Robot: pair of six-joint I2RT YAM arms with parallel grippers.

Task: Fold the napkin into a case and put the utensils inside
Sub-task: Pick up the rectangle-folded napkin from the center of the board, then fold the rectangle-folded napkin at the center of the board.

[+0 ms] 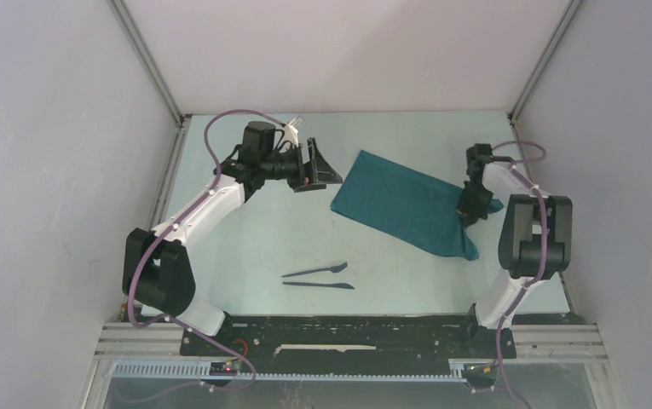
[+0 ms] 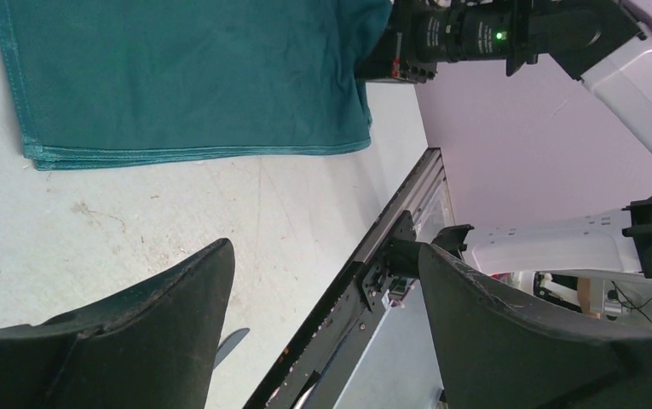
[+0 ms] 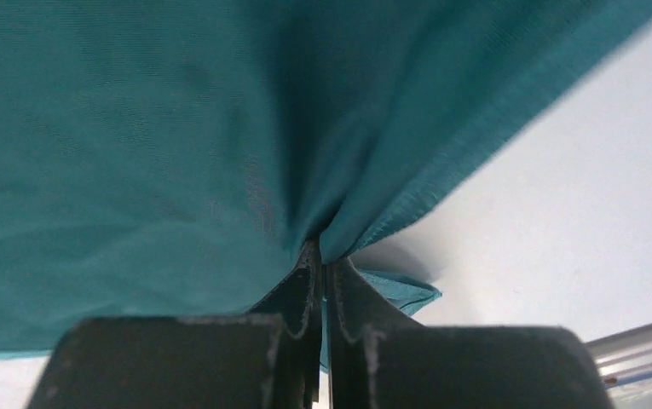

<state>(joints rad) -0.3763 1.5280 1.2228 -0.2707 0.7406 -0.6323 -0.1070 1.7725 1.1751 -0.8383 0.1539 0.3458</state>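
The napkin (image 1: pixel 403 204) lay folded in layers on the table (image 1: pixel 245 230), and its right edge was pinched between the fingers of the right gripper (image 1: pixel 469 209). These fingers were pressed tight together on the cloth, which rose from them and spread over most of the right wrist view. The napkin's far left corner lay just right of the left gripper (image 1: pixel 320 164), apart from it. That gripper's fingers stood wide apart and held nothing. In the left wrist view the napkin's layered hem lay beyond their tips with bare table between. The utensils (image 1: pixel 318 277) lay side by side on the table, well apart from both grippers, on the near side of the napkin.
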